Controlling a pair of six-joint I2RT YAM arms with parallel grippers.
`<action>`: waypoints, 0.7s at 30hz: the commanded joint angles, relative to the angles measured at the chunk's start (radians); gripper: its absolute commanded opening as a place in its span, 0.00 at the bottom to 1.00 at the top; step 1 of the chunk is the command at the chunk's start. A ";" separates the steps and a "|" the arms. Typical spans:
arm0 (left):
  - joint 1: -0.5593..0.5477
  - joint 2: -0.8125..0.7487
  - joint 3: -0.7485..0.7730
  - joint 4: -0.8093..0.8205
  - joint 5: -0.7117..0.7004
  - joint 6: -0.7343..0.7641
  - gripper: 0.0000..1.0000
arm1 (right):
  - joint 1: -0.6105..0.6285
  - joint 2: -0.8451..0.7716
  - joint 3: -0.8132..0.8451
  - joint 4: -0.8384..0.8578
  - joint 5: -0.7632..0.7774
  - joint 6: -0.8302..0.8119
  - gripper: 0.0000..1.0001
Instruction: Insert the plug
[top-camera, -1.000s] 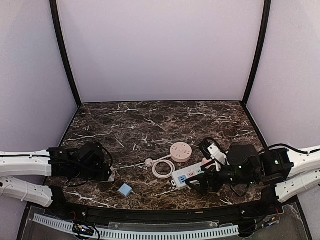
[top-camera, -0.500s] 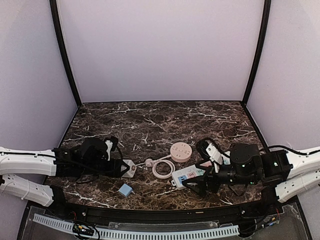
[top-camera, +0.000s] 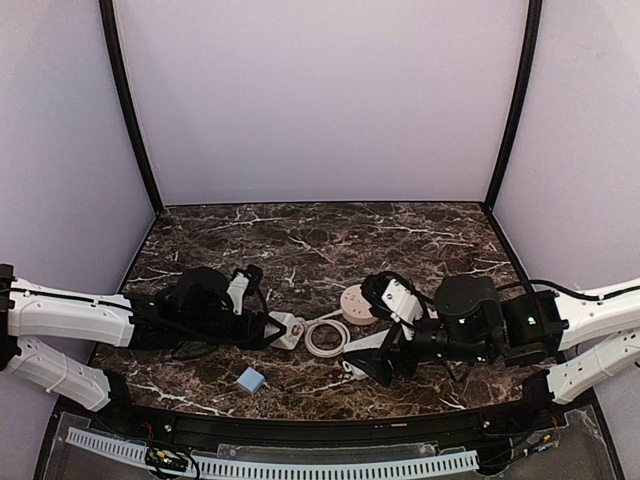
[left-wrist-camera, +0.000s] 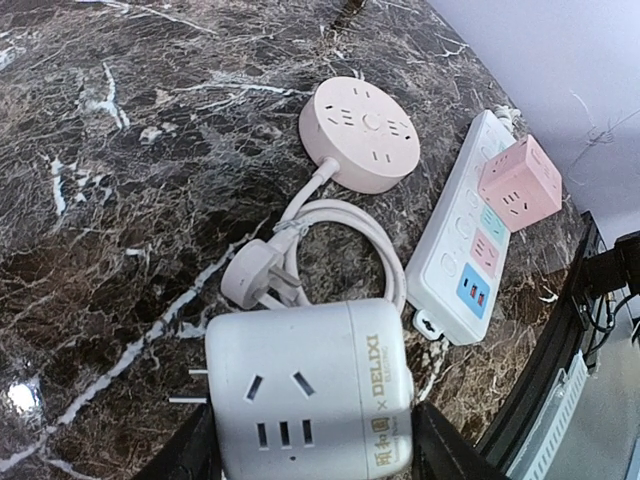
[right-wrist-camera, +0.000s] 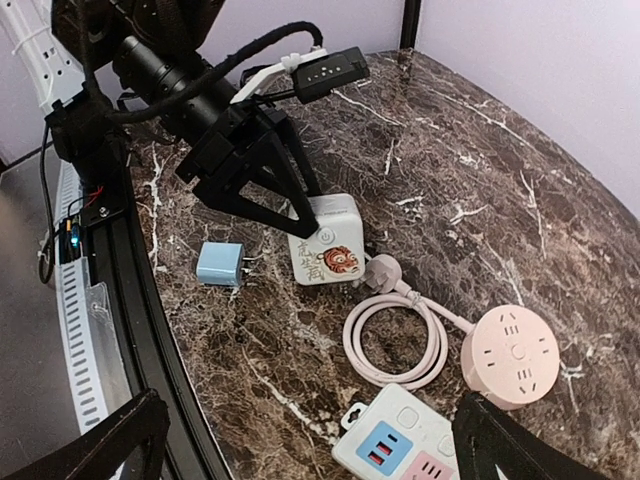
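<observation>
So the big change over the last second: the left gripper (top-camera: 268, 328) has hauled the white cube adapter (left-wrist-camera: 310, 400) in from the left side of the table (top-camera: 300, 240) to the middle. It's clamped on the cube's sides, with 2 prongs poking out of 1 face. The cube now sits just beside the pink plug (left-wrist-camera: 250, 285) and its coiled cable (left-wrist-camera: 345, 245), with the power strip (left-wrist-camera: 455, 260) near but not touching.

The right gripper (top-camera: 365, 362) slid left too and hangs over the strip, jaws spread wide, holding nothing.

My read: the carry is basically done, and lining the prongs up with a free socket is what's left. The blue charger (right-wrist-camera: 218, 264) looks untouched.
</observation>
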 joint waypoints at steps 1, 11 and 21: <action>-0.005 0.006 0.043 0.059 0.034 0.014 0.44 | 0.009 0.001 -0.006 0.083 0.000 -0.169 0.99; -0.005 -0.002 0.028 0.152 0.063 -0.084 0.43 | 0.007 0.108 0.023 0.183 0.078 -0.318 0.99; -0.006 -0.010 0.012 0.140 -0.109 -0.242 0.41 | -0.132 0.228 0.112 0.204 -0.037 -0.255 0.99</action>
